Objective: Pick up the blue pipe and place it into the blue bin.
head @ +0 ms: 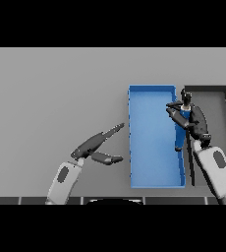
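So the right hand (193,119) has its fingers curled around the blue pipe (182,129) at center right of the frame, with the pipe's long axis running nearly up-down, hanging right over the right wall of the blue bin (154,182). Looks to me like it just needs to drift a touch left before letting go. Left hand (96,146) sits lower left of center, fingers relaxed, holding nothing.

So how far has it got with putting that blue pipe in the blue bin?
The pickup looks done: the right hand has its fingers curled round the blue pipe. In hand: the pipe is over the right edge of the blue bin. Left: letting go. The left hand waits open beside the bin.
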Controlling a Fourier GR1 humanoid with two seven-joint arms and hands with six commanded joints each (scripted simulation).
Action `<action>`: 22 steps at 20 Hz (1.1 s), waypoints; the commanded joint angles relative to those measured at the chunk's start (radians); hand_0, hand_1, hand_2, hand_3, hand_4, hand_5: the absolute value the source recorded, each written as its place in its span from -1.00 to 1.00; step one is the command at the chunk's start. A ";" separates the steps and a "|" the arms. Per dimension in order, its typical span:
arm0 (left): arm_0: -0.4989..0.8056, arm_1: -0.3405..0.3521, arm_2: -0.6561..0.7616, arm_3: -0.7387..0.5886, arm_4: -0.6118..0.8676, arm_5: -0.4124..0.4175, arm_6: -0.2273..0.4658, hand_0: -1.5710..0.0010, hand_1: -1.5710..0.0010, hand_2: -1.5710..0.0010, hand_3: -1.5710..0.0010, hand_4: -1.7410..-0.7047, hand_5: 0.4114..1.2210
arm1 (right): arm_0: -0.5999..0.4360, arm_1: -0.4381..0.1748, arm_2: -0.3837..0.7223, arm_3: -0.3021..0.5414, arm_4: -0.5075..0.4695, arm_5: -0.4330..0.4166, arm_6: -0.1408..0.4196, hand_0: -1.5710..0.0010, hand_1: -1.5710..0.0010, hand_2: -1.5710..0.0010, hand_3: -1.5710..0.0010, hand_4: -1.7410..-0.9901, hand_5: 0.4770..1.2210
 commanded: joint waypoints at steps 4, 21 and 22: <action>-0.003 -0.006 -0.010 0.006 -0.009 0.001 0.009 1.00 1.00 1.00 1.00 0.66 -0.97 | -0.043 -0.124 0.183 0.072 -0.109 -0.147 0.004 -0.49 -0.36 -0.36 0.20 -0.60 1.00; -0.003 -0.007 -0.006 -0.014 -0.003 0.008 0.027 1.00 1.00 1.00 1.00 0.65 -0.96 | -0.354 -0.387 0.735 0.188 -0.352 -0.077 0.006 0.97 0.97 0.97 0.98 0.88 -0.36; 0.001 -0.004 -0.006 -0.003 -0.011 0.009 0.019 1.00 1.00 1.00 1.00 0.65 -0.96 | -0.374 -0.397 0.758 0.183 -0.368 -0.086 0.006 0.97 0.98 0.98 0.99 0.89 -0.41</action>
